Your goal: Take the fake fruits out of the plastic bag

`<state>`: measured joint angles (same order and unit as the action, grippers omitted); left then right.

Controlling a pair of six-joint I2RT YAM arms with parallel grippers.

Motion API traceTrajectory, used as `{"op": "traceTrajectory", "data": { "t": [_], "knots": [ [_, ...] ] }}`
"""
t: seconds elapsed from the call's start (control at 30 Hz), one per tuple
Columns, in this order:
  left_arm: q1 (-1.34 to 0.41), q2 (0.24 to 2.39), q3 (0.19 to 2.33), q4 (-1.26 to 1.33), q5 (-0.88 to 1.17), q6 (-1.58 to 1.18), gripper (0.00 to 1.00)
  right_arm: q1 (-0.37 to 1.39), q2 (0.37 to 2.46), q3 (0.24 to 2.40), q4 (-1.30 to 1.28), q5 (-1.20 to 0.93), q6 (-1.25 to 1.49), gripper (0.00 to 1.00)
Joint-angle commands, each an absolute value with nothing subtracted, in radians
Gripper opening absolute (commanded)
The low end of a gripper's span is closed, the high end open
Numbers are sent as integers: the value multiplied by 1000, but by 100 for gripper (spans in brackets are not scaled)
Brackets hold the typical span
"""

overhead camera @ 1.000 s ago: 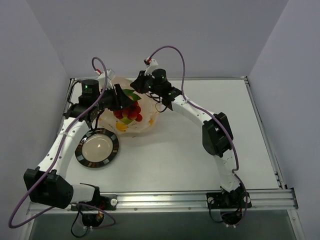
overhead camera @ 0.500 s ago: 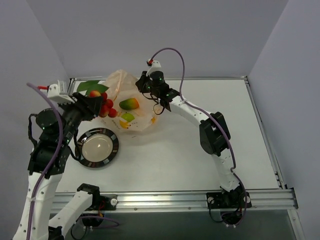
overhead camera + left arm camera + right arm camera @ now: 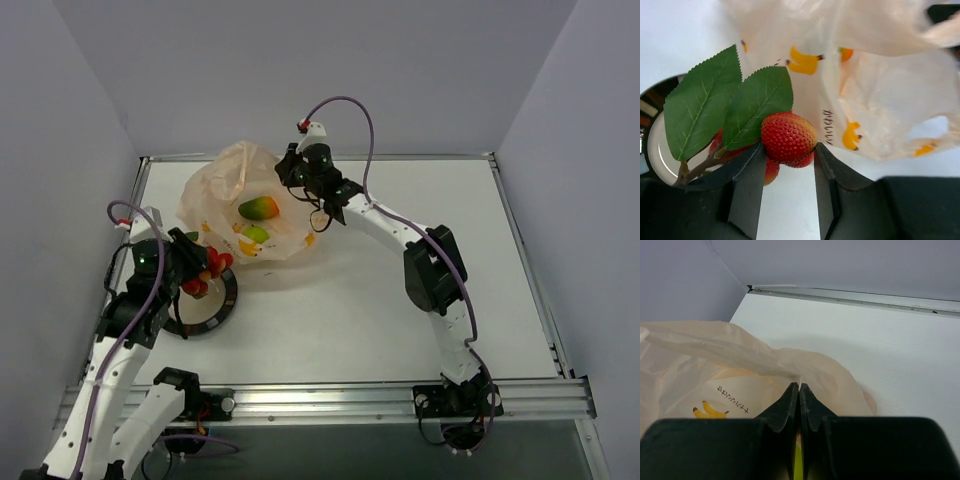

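My left gripper [image 3: 207, 270] [image 3: 788, 151] is shut on a bunch of small red bumpy fake fruits [image 3: 788, 136] with green leaves [image 3: 730, 106], held out of the bag just above the plate's far rim. The pale orange plastic bag [image 3: 232, 190] [image 3: 880, 95] with banana prints lies at the back left. Through its film show an orange-to-green mango-like fruit [image 3: 259, 208] and a yellow-green pear [image 3: 256, 234]. My right gripper [image 3: 300, 186] [image 3: 799, 386] is shut on the plastic bag's [image 3: 740, 352] right edge, pinching the film and holding it up.
A round black-rimmed plate [image 3: 222, 304] [image 3: 651, 150] sits on the white table in front of the bag, partly under my left gripper. The left wall and the table's left rail [image 3: 135, 195] run close beside the left arm.
The left gripper drew the red fruit bunch out of the bag, swung left, then came toward the near side and down over the plate. The right gripper kept its hold on the bag.
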<state>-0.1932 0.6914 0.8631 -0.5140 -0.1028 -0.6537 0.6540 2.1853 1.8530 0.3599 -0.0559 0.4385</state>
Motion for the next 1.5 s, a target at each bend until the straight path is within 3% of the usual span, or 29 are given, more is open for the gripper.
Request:
{"op": "traceTrajectory", "data": {
  "t": [0.0, 0.33, 0.4, 0.5, 0.53, 0.63, 0.67, 0.77, 0.87, 0.9, 0.93, 1.0, 1.1, 1.23, 1.37, 1.47],
  "knots": [
    [-175, 733, 836, -407, -190, -758, 2, 650, 2088, 1822, 423, -48, 419, 0],
    [-166, 818, 663, -295, -367, -839, 2, 660, 2049, 1743, 462, -55, 419, 0],
    [-166, 813, 641, -316, -416, -868, 7, 661, 2043, 1732, 462, -57, 416, 0],
    [-164, 775, 612, -327, -440, -887, 46, 667, 2039, 1720, 466, -61, 416, 0],
    [-164, 752, 612, -327, -442, -888, 73, 669, 2039, 1715, 465, -61, 414, 0],
    [-164, 713, 641, -348, -442, -864, 94, 678, 2045, 1709, 460, -55, 407, 0],
    [-166, 703, 669, -371, -433, -856, 95, 683, 2043, 1707, 459, -52, 405, 0],
    [-169, 641, 710, -405, -362, -810, 92, 687, 2043, 1697, 459, -40, 396, 0],
    [-172, 603, 779, -448, -221, -775, 79, 689, 2051, 1707, 453, -37, 390, 0],
    [-176, 600, 813, -451, -169, -759, 49, 690, 2054, 1712, 448, -31, 387, 0],
    [-181, 606, 830, -445, -35, -752, 27, 692, 2057, 1715, 443, -28, 385, 0],
    [-214, 659, 882, -442, 108, -749, 4, 692, 2066, 1724, 434, -20, 382, 0],
    [-323, 706, 903, -413, 173, -750, 2, 692, 2069, 1718, 434, -17, 387, 0],
    [-570, 854, 995, -373, 3, -677, 2, 692, 2066, 1709, 430, -12, 390, 0],
    [-603, 1023, 1066, -279, -32, -647, 2, 692, 2049, 1686, 425, -3, 385, 0],
    [-601, 1109, 1063, -178, -187, -643, 2, 684, 2031, 1664, 411, -3, 377, 0]
  ]
}}
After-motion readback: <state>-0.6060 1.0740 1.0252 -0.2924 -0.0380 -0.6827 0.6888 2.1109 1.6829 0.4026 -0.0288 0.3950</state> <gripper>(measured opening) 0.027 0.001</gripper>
